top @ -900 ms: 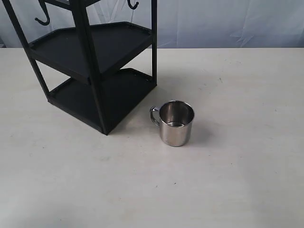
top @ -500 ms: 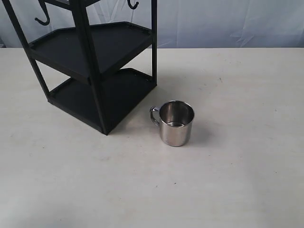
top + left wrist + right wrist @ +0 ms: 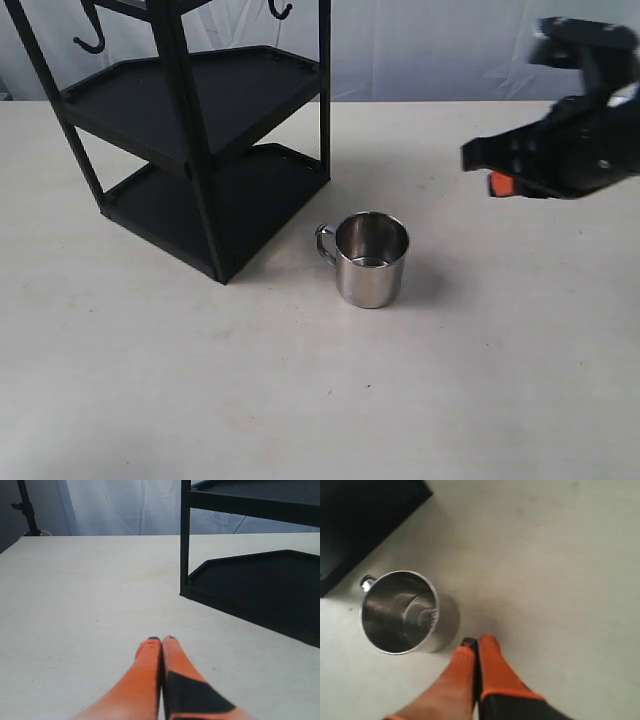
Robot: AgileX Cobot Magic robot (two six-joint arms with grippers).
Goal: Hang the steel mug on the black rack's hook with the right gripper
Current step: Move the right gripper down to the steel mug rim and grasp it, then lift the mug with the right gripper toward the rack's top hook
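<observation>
The steel mug (image 3: pixel 371 258) stands upright on the table, its handle turned toward the black rack (image 3: pixel 195 130); from the right wrist it shows open-topped (image 3: pixel 400 611). Two hooks (image 3: pixel 90 38) hang near the rack's top, a second hook (image 3: pixel 280 10) further right. My right gripper (image 3: pixel 475 158) hovers above the table, up and to the right of the mug, blurred; in its own view the fingers (image 3: pixel 476 642) are pressed together beside the mug, holding nothing. My left gripper (image 3: pixel 161 641) is shut and empty near the rack's lower shelf (image 3: pixel 260 587).
The white table (image 3: pixel 300 400) stretches in front of the rack and mug. A pale curtain (image 3: pixel 450 50) hangs behind the table. A dark stand (image 3: pixel 27 507) rises at the table's far corner in the left wrist view.
The right arm has come into the exterior view from the right edge, above the table. The mug and the rack have not moved.
</observation>
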